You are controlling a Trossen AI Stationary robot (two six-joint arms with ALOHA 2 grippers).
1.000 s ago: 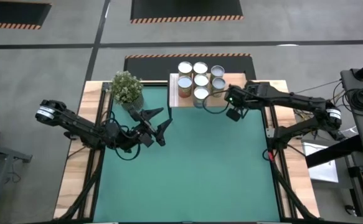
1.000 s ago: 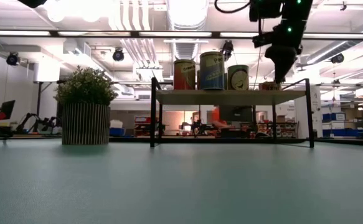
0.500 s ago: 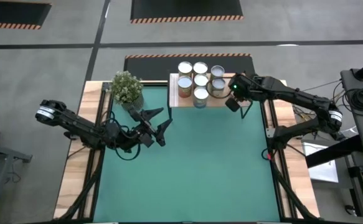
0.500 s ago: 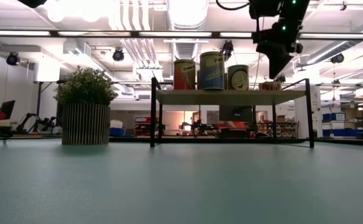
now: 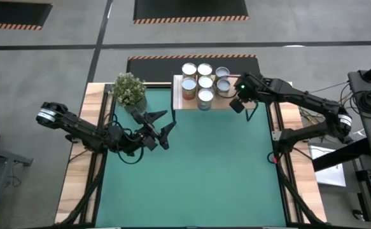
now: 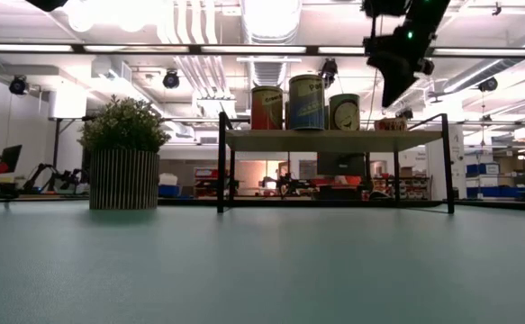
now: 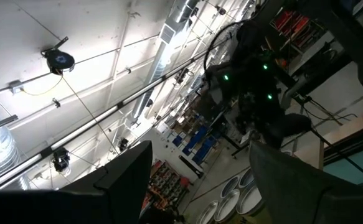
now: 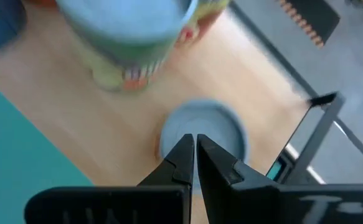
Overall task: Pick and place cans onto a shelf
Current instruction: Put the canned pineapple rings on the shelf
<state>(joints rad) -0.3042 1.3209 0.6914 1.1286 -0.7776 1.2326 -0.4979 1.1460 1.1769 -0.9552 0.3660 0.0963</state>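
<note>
Since the earlier frame, right gripper point(image 5: 236, 104) has risen and moved toward the table's far edge.
Its fingers are pressed together and hold nothing; the left gripper point(image 5: 165, 123) waits open and empty near the potted plant point(image 5: 129, 89). Seven cans point(image 5: 205, 82) with pale round tops stand clustered upright on the light wooden shelf at the table's far edge.

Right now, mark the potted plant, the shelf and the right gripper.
potted plant point(image 5: 129, 88), high view, on its leafy top.
shelf point(image 6: 334, 139), low view, on the front edge of the wooden board.
right gripper point(image 8: 194, 147), right wrist view, between its shut fingertips.
</note>
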